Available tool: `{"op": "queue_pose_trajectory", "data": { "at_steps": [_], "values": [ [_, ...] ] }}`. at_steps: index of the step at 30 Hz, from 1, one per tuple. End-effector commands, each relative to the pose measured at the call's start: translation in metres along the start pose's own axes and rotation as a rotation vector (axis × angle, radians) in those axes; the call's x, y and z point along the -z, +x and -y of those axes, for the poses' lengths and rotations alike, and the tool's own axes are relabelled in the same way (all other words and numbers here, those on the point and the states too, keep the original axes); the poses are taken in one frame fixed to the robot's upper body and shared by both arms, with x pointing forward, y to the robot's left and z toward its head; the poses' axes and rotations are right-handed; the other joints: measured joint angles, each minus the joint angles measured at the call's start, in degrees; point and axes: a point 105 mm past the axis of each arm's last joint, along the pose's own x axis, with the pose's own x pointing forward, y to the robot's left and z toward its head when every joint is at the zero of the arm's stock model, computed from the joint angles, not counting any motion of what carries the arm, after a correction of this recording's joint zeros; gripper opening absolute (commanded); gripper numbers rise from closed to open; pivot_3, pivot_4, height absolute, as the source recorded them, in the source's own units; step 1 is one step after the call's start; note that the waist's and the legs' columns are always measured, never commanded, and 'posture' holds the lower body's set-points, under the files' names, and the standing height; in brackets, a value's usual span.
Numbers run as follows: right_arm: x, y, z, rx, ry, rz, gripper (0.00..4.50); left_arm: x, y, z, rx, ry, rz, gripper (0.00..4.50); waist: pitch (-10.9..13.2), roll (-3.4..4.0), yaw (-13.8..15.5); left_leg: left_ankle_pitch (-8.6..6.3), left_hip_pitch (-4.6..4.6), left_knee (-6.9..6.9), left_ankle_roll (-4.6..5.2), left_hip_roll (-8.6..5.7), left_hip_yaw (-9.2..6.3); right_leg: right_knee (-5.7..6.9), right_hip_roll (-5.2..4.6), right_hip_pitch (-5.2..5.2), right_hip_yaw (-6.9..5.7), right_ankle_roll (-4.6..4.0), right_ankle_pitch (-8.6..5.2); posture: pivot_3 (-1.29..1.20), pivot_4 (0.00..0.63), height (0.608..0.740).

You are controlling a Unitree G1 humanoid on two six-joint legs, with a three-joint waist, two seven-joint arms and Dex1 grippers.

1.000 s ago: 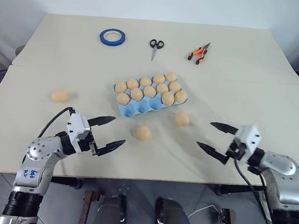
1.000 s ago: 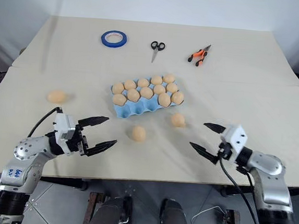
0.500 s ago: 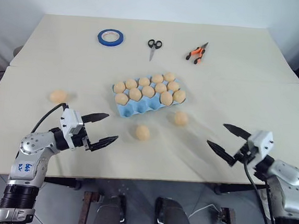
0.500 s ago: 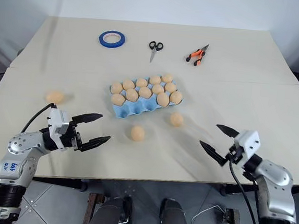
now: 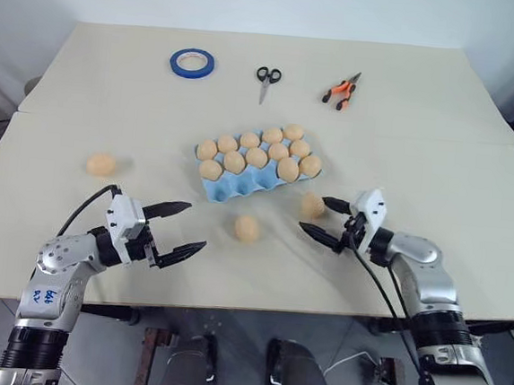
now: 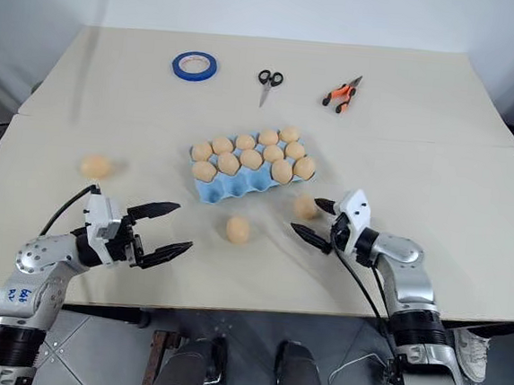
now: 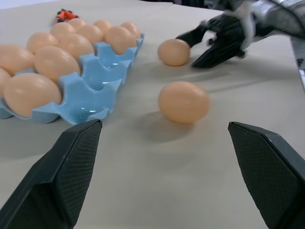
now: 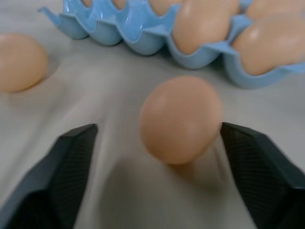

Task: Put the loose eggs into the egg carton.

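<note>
Counting twelve eggs already sitting in the carton (image 5: 239, 186) with its near row of cups partly empty, three eggs are left: one (image 5: 312, 204) between the right tool's (image 5: 314, 217) spread fingers, one (image 5: 247, 229) ahead of the wide-open left tool (image 5: 188, 229), one (image 5: 101, 164) off by itself, plenty of bare counter (image 5: 421, 171) around.

The whole desk (image 5: 427, 99) is seen from above by the L & R eye views, facing fwd and down. Low, close views along the desk are given by both wrist cams. The egg carton (image 7: 102, 71) and two loose eggs (image 8: 180, 119) are shared by all views.
</note>
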Motion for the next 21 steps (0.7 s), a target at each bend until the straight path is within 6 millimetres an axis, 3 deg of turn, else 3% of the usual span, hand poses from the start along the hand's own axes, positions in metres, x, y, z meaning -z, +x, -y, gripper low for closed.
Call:
{"op": "queue_pose_trajectory", "data": {
  "at_steps": [1, 4, 6, 10, 14, 18, 21],
  "values": [
    [-0.015, 0.008, 0.003, 0.003, -0.05, 0.054, 2.8, -0.012, -0.001, 0.002, -0.004, 0.026, 0.037, 4.5, 0.0, 0.0, 0.0, 0.0, 0.0, 0.0, 0.0, -0.01, 0.0, 0.0, 0.0, 0.0, 0.0, 0.0, 0.0, 0.0, 0.15, 0.74],
    [-0.022, 0.012, 0.001, -0.007, -0.066, 0.086, 1.72, -0.012, -0.002, 0.001, -0.014, 0.029, 0.039, 4.5, 0.0, 0.0, 0.0, -0.05, 0.01, 0.01, -0.1, 0.0, 0.0, 0.02, 0.0, 0.01, 0.0, 0.0, 0.0, 0.0, 0.15, 0.74],
    [-0.032, 0.015, -0.003, -0.031, -0.071, 0.111, 1.44, -0.012, -0.003, 0.001, -0.025, 0.034, 0.039, 4.5, 0.0, 0.0, 0.0, -0.05, 0.01, 0.01, -0.11, 0.01, -0.02, 0.03, 0.0, 0.01, -0.01, 0.0, 0.0, 0.0, 0.15, 0.74],
    [-0.061, 0.029, -0.013, -0.069, -0.094, 0.163, 1.44, -0.011, -0.004, 0.001, -0.045, 0.031, 0.04, 4.5, 0.0, 0.0, -0.3, -0.05, -0.01, 0.01, -0.1, 0.01, -0.02, 0.02, 0.0, -0.01, 0.01, 0.0, 0.0, 0.0, 0.15, 0.74],
    [-0.084, 0.05, -0.003, 0.011, -0.061, 0.191, 1.44, -0.009, -0.003, 0.005, -0.046, 0.023, 0.042, 4.5, 0.0, 0.0, -1.0, -0.09, 0.03, 0.01, -0.26, 0.03, -0.02, 0.13, 0.0, -0.03, 0.03, -0.01, 0.0, 0.0, 0.15, 0.74],
    [-0.092, 0.066, -0.006, -0.004, -0.071, 0.163, 1.44, -0.009, -0.002, 0.006, -0.05, 0.019, 0.044, 4.5, 0.0, 0.0, -1.1, -0.06, 0.0, 0.0, -0.3, 0.02, -0.06, 0.13, -0.01, -0.04, 0.0, -0.02, 0.01, 0.0, 0.15, 0.74],
    [-0.09, 0.073, -0.013, -0.034, -0.073, 0.146, 2.29, -0.009, -0.003, 0.006, -0.058, 0.021, 0.043, 4.5, 0.0, 0.0, -1.2, -0.08, -0.03, -0.02, -0.23, 0.01, -0.07, 0.06, -0.04, -0.04, -0.03, -0.02, 0.01, 0.0, 0.15, 0.74]
  ]
}}
